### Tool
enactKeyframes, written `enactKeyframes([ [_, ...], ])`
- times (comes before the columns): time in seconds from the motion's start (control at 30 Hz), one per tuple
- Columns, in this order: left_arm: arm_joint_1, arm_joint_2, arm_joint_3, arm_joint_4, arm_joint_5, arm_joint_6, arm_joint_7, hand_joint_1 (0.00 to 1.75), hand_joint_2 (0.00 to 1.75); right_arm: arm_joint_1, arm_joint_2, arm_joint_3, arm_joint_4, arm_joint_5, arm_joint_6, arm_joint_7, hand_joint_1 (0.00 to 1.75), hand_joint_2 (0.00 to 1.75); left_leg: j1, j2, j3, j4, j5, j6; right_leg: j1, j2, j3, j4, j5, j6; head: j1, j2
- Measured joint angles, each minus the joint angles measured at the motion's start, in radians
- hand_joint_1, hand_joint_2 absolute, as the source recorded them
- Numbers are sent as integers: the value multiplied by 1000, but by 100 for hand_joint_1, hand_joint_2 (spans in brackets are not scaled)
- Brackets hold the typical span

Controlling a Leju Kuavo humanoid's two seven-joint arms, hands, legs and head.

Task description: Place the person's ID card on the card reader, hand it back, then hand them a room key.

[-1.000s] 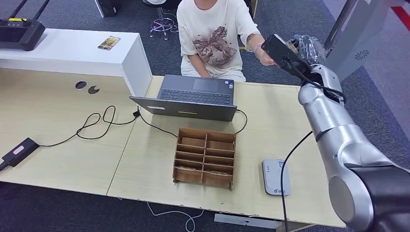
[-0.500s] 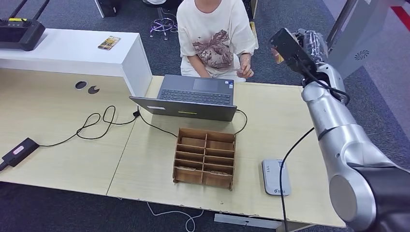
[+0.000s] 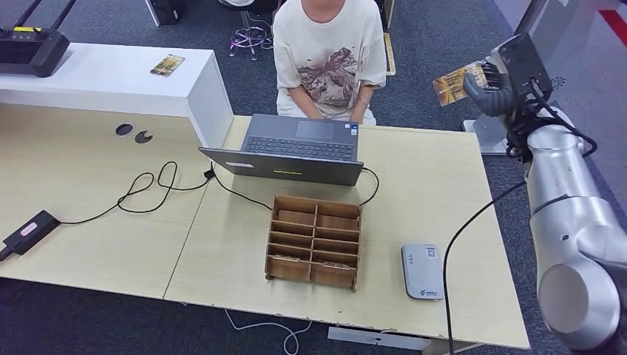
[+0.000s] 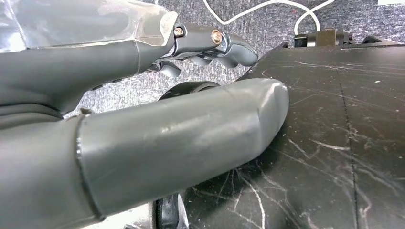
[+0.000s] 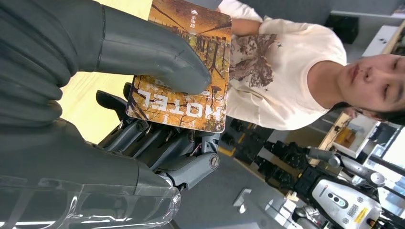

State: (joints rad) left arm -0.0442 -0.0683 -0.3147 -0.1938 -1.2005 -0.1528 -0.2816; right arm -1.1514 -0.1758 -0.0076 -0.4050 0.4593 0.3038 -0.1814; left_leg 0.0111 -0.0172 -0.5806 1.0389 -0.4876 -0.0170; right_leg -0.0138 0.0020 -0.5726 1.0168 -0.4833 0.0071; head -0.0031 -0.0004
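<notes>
My right hand (image 3: pixel 494 87) is raised beyond the table's far right corner and pinches an orange-brown card (image 3: pixel 456 82) between thumb and fingers. Up close the card (image 5: pixel 191 28) reads "HOTEL", with my thumb (image 5: pixel 143 52) pressed on its face. The person (image 3: pixel 329 52) in a cream T-shirt sits behind the laptop (image 3: pixel 299 148), hands drawn in near its far edge. The grey card reader (image 3: pixel 421 271) lies flat near the table's front right edge, well below and nearer than my right hand. My left hand (image 4: pixel 143 124) hangs low and holds nothing, its fingers (image 4: pixel 210 40) extended.
A wooden compartment box (image 3: pixel 314 240) stands mid-table, left of the reader. Black cables (image 3: pixel 148 188) and a small black device (image 3: pixel 29 231) lie on the left table. A white counter (image 3: pixel 111 78) carries another card (image 3: pixel 167 65). A grey stand base (image 3: pixel 488 133) sits past the table's right edge.
My right arm has swung to the right, away from the person, carrying the card. The person's hand, which was at my hand, has drawn back to the laptop.
</notes>
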Motion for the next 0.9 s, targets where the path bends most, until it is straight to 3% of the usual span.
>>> enactKeyframes([
  [0.17,5,0,-1,0,48,13,4,0,0,110,-101,-44,-45,-145,112,-77,175,175,0,-2,0,0,-1,1,0,-1,1,-1,0,0,0,0],
  [0.3,13,1,-4,0,104,23,4,0,0,284,-181,-65,-143,-319,161,-106,175,175,0,-5,-2,0,-1,2,0,-5,1,-1,-1,1,0,0],
  [0.47,18,4,-15,0,130,30,4,0,0,526,-252,-72,-300,-501,152,-89,175,175,0,-6,-3,0,-2,2,0,-6,0,-1,-1,1,0,0],
  [0.67,20,6,-15,0,143,41,4,0,0,741,-269,-73,-465,-594,127,-75,175,175,0,-4,-4,-1,-2,2,0,-3,-2,-1,-1,1,0,0],
  [0.9,21,6,-16,0,143,48,4,0,0,847,-269,-51,-599,-591,105,-74,175,175,0,-3,-3,-1,-1,2,0,-3,-2,0,-1,1,0,0],
])
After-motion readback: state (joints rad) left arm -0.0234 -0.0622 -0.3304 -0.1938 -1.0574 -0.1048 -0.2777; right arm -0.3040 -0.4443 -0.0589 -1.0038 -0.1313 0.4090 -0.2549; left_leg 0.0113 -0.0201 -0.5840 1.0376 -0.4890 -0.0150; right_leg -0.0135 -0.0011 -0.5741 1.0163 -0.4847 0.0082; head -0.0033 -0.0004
